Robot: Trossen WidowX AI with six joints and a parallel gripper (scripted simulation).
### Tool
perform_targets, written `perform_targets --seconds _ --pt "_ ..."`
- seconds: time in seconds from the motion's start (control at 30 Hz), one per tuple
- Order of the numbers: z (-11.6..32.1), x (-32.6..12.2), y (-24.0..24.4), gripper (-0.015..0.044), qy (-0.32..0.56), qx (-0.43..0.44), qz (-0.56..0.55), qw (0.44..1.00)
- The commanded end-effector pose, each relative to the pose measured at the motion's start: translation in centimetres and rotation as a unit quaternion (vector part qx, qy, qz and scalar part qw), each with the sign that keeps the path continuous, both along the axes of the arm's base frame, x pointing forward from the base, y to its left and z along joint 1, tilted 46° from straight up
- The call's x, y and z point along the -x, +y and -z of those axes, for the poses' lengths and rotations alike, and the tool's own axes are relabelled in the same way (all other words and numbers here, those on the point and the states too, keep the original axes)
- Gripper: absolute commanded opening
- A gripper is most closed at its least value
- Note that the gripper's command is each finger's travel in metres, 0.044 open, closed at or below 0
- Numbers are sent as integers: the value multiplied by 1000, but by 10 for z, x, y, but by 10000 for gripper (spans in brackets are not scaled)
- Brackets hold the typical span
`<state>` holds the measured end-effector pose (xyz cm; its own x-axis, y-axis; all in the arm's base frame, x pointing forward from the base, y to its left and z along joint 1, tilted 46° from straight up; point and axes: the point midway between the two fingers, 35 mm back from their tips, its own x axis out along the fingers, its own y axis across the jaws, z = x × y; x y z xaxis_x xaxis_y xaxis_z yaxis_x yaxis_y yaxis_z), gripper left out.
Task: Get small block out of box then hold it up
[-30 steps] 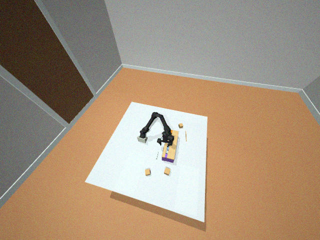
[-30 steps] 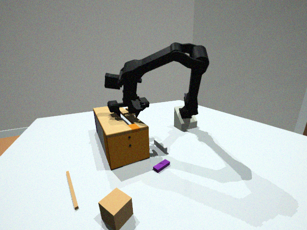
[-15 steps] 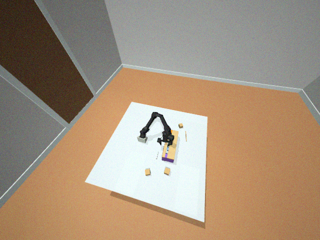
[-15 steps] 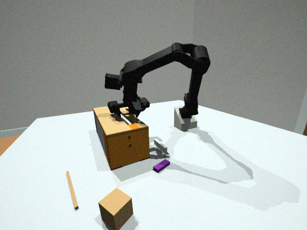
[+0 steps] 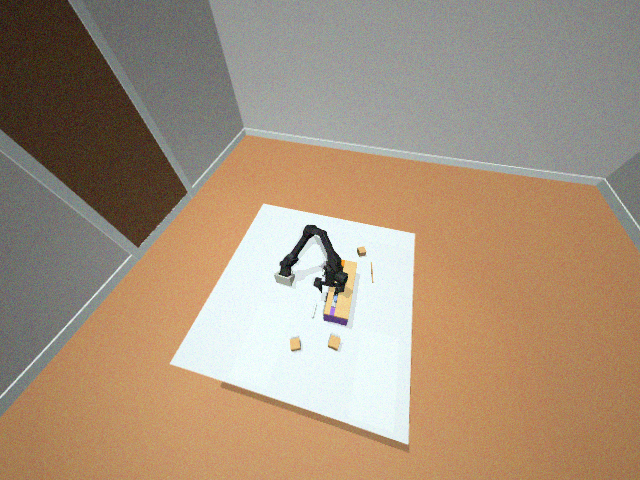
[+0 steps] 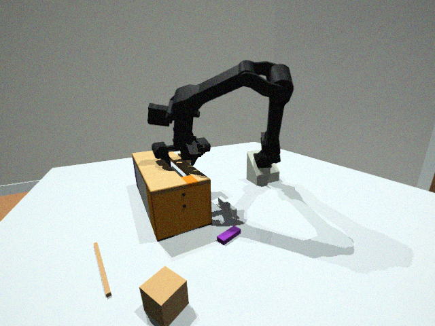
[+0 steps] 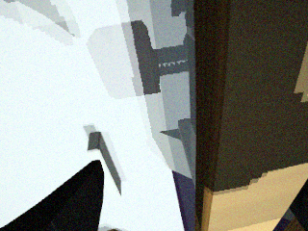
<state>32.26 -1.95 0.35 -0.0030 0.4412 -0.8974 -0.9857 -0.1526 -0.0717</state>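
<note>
From where I stand facing the table's near corner, a wooden cube [image 6: 164, 295] sits at seven o'clock on the white surface, with a thin wooden stick [image 6: 102, 269] lying at eight o'clock and a flat purple bar [image 6: 228, 235] resting at five o'clock.

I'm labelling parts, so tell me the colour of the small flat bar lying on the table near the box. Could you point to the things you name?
Purple [image 6: 228, 235]; the exterior view shows it best.

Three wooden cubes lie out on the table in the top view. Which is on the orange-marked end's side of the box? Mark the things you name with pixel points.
The lone cube [image 5: 361, 251] [image 6: 164, 295] beside the thin wooden stick; the other two sit past the purple end.
</note>
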Motion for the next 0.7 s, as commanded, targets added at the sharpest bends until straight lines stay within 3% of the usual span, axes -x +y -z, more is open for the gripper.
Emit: perform_targets --seconds 0.0,0.67 --pt "4 0 -2 400 1 0 -3 1000" --pt "18 -4 -16 400 0 1 -3 1000"
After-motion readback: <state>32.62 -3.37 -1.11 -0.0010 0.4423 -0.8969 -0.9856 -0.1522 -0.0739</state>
